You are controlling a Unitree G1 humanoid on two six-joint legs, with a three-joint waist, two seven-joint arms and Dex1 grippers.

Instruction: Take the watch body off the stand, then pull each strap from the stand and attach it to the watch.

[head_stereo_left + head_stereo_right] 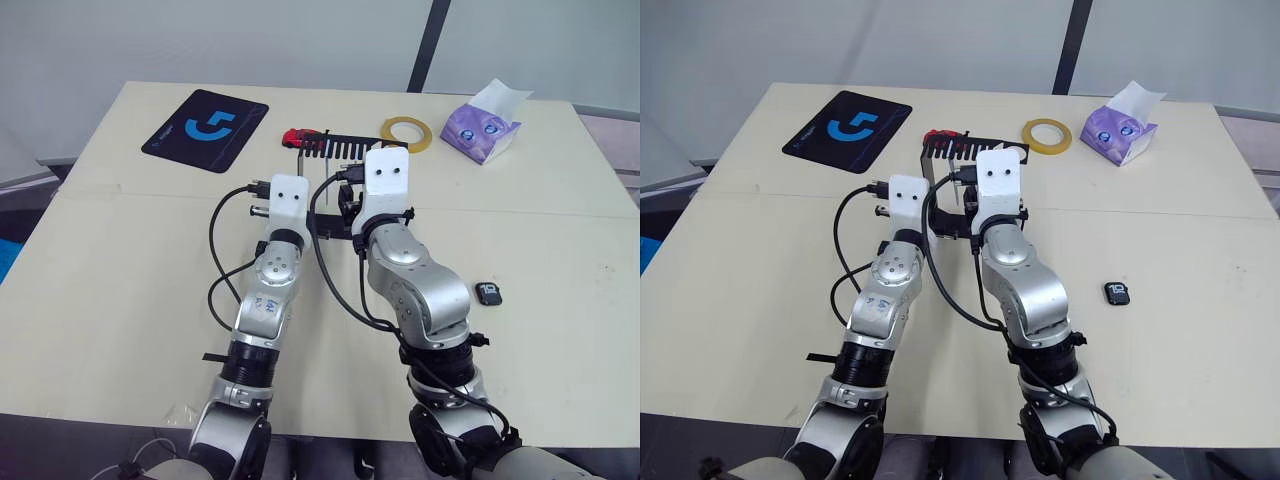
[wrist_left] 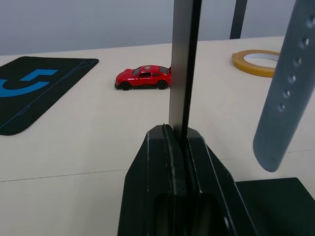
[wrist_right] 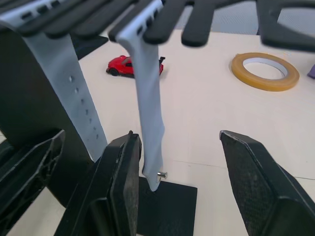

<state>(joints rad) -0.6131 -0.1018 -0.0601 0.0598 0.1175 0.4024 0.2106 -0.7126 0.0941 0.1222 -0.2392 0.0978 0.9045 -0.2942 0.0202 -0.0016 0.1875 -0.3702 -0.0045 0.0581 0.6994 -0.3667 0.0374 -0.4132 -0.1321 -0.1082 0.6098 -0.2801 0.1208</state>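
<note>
Watch body [image 1: 489, 293]: lies flat on the bench to the right of the right arm, screen up with white digits showing, well apart from the stand and from both arms.
Stand [image 3: 29, 105]: in the middle of the bench toward the far edge, its comb-toothed bar [image 1: 335, 146] at the top and its flat base [image 3: 167, 201] on the bench.
Straps: two pale grey-blue bands hang from the comb teeth. One, the holed strap [image 3: 74, 105], hangs beside the black upright. The other, the plain strap [image 3: 150, 118], hangs free with a small metal pin at its lower end, just above the base.
Left gripper [image 2: 174, 135]: fingers pressed together on the stand's thin upright [image 2: 183, 64], which rises straight from between the fingertips; a strap hangs just beside it.
Right gripper [image 3: 179, 147]: fingers spread, one finger [image 3: 120, 177] just beside the plain strap, perhaps touching it, which is hard to judge here; the other finger [image 3: 261, 182] stands well clear.
Red toy car [image 2: 143, 77]: on the bench behind the stand, toward the far edge.
Yellow tape roll [image 1: 406, 132]: flat near the far edge, right of the stand.
Black mouse mat with blue logo [image 1: 206, 129]: near the far left corner.
Purple tissue pack [image 1: 484, 126]: near the far right corner.
</note>
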